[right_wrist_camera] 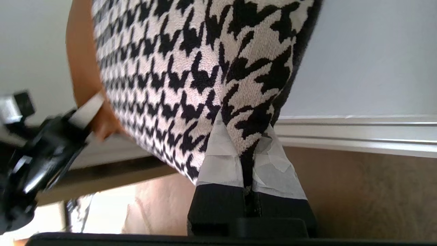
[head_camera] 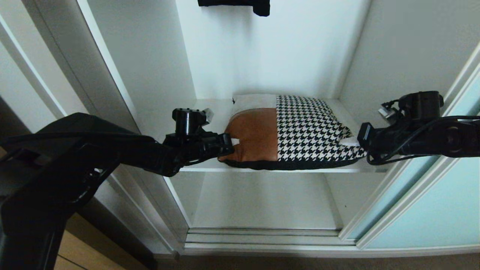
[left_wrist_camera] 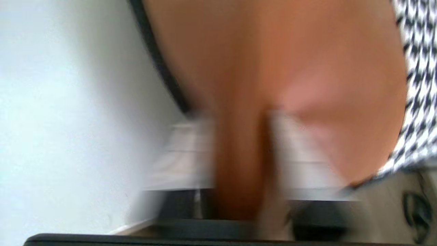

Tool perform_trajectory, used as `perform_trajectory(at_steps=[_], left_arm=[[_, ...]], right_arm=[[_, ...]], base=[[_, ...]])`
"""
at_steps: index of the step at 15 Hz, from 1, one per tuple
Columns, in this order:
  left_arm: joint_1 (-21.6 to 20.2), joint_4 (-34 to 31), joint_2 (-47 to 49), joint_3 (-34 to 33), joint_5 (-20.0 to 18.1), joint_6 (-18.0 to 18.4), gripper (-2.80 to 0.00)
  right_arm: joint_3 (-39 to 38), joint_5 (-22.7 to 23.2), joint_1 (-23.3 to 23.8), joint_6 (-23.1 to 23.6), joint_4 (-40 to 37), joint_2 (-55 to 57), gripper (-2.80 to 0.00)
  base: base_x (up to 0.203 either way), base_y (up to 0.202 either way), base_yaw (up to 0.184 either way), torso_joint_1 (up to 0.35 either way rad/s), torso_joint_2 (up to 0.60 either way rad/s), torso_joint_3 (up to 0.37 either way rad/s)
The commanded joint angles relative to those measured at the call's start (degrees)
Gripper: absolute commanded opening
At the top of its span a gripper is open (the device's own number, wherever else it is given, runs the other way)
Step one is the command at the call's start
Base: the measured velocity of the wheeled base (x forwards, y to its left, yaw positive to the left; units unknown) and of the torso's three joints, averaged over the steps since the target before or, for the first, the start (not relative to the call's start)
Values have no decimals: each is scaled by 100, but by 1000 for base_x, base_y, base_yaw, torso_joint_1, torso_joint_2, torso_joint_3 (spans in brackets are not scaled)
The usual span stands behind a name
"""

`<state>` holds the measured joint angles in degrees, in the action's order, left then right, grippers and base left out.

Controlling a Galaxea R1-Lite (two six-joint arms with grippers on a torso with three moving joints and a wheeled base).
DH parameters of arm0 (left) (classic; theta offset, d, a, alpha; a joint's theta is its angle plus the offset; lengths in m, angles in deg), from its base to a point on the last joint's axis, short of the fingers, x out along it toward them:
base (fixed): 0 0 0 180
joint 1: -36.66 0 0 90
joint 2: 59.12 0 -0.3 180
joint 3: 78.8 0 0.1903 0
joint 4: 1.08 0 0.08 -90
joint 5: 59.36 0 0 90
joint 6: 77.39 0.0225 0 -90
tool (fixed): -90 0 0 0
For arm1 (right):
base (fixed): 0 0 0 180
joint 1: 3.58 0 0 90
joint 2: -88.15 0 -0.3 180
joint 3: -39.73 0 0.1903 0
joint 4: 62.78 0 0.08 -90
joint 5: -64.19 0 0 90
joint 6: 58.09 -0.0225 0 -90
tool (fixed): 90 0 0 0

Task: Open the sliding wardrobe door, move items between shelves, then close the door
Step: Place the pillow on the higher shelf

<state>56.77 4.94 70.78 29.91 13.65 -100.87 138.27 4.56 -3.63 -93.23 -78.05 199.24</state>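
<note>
The patchwork cushion (head_camera: 296, 131) lies on the upper white shelf (head_camera: 210, 112) of the wardrobe, its front edge at the shelf's lip. My left gripper (head_camera: 234, 144) is shut on the rust-brown corner; in the left wrist view the gripper (left_wrist_camera: 240, 136) has brown fabric pinched between its white pads (left_wrist_camera: 191, 153). My right gripper (head_camera: 350, 141) is shut on the houndstooth corner; the right wrist view shows this gripper (right_wrist_camera: 245, 136) with a fold of that fabric (right_wrist_camera: 191, 68) squeezed between the taped fingers (right_wrist_camera: 222, 160). The sliding wardrobe door (head_camera: 431, 195) stands slid off to the right.
A lower white shelf (head_camera: 262, 202) lies below the cushion's shelf. A black garment (head_camera: 240, 4) hangs at the top. White side walls (head_camera: 150, 67) close in on both sides. The door tracks (head_camera: 262, 240) run along the wardrobe's bottom edge.
</note>
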Motion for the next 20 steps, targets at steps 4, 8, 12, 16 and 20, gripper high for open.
perform_trajectory(at_steps=[4, 8, 12, 16, 20], left_arm=[[108, -230, -152, -18, 526, -54, -280], [262, -181, -1325, -806, 720, -45, -280], [628, -237, -2630, -1960, 1229, 234, -280], [1061, -255, -3949, -3102, 1558, 364, -280], [1459, -255, -4708, -3906, 1675, 386, -280]], right_arm=[[-258, 98, -23, -10, 8, -325, -280], [-856, 102, -141, -10, 15, -1180, -280], [-1592, 102, -313, -11, -21, -2418, -280], [-2342, 89, -606, -16, -177, -3991, -280], [-2649, 98, -738, -11, -1055, -5222, -280]], base=[[0, 0, 0, 0, 0, 0], [0, 0, 0, 0, 0, 0], [0, 0, 0, 0, 0, 0], [0, 0, 0, 0, 0, 0], [0, 0, 0, 0, 0, 0]])
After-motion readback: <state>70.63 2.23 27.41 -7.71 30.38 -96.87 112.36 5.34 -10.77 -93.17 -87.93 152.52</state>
